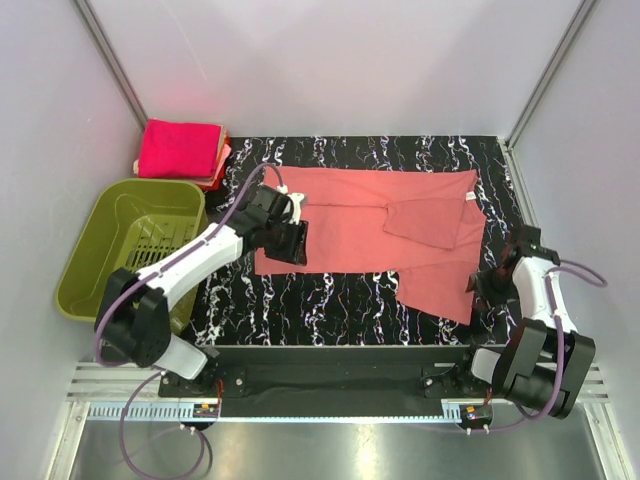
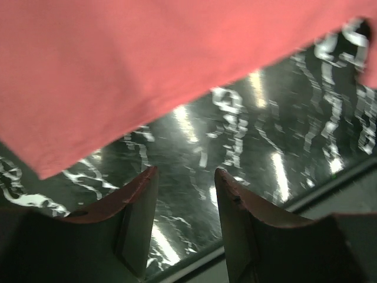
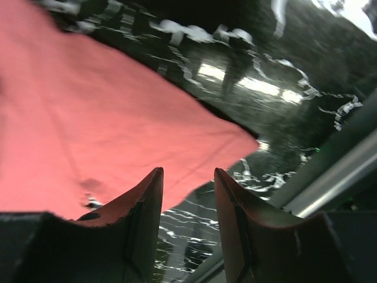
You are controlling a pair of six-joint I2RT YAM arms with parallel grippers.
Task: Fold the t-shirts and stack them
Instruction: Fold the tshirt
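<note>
**Both jaws open at the near corners of the spread shirt**

The salmon t-shirt [image 1: 370, 225] lies spread flat on the black marbled desk [image 1: 330, 300], with one part folded over itself toward its right end. The left arm [image 1: 190, 262] reaches to the shirt's near left corner. Its jaws stand apart with nothing between them, and only bare desk shows in the gap between the fingers [image 2: 138, 206]. From there the cloth begins just ahead of the fingertips, and its corner lies ahead and to the left.

The right arm [image 1: 535, 290] is at the shirt's near right corner. Its jaws are also parted and hold nothing. The shirt's pointed corner lies just ahead of the gap. Most of the cloth is ahead and to the left of the jaws, and bare desk is to their right.

A small white tag [image 1: 470, 197] sits at the shirt's far right edge, well ahead of the right jaws, too small to read.

The folded magenta t-shirts [image 1: 180, 148] are stacked far ahead and to the left of the left jaws. The olive-green basket [image 1: 110, 235] stands to their left.
</note>
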